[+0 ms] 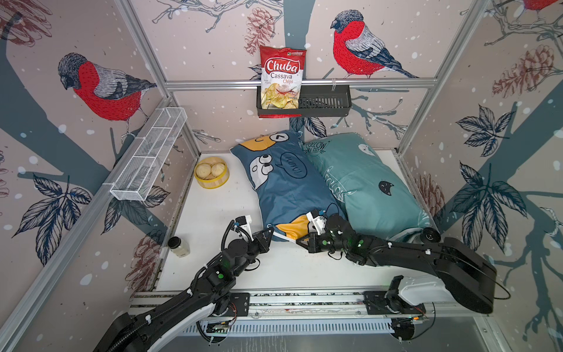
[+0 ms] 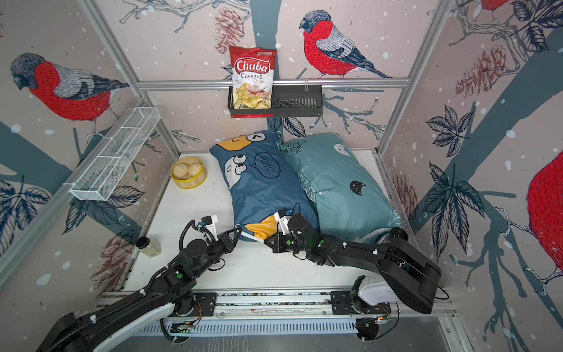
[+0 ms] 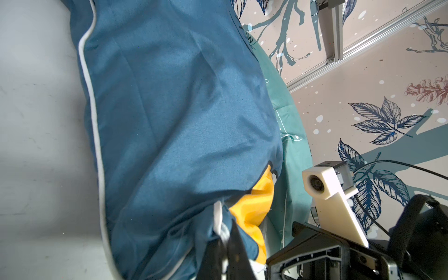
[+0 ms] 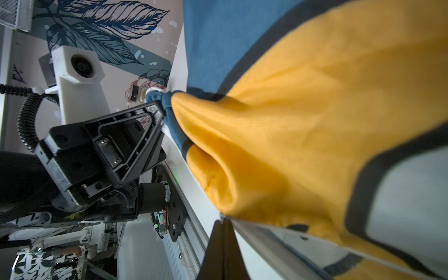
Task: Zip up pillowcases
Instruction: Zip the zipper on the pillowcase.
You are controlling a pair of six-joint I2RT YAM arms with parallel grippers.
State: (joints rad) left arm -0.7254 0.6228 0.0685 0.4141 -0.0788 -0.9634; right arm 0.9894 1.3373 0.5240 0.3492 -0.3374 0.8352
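Seemingly mid-zip on the blue pillowcase (image 1: pixel 289 186), lower centre, with left fingers (image 1: pixel 264 237) clenching its corner, right fingers (image 4: pixel 218 254) pinching its taut edge; next, a steady pull along it.

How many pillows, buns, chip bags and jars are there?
Pillows: 2 (blue pillow, teal pillow)
Buns: 2
Chip bags: 1
Jars: 1
Total: 6

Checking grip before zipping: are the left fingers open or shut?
Shut: the fingers of the left gripper pinch a corner of the blue pillow; the left wrist view shows white piping bunched between them.
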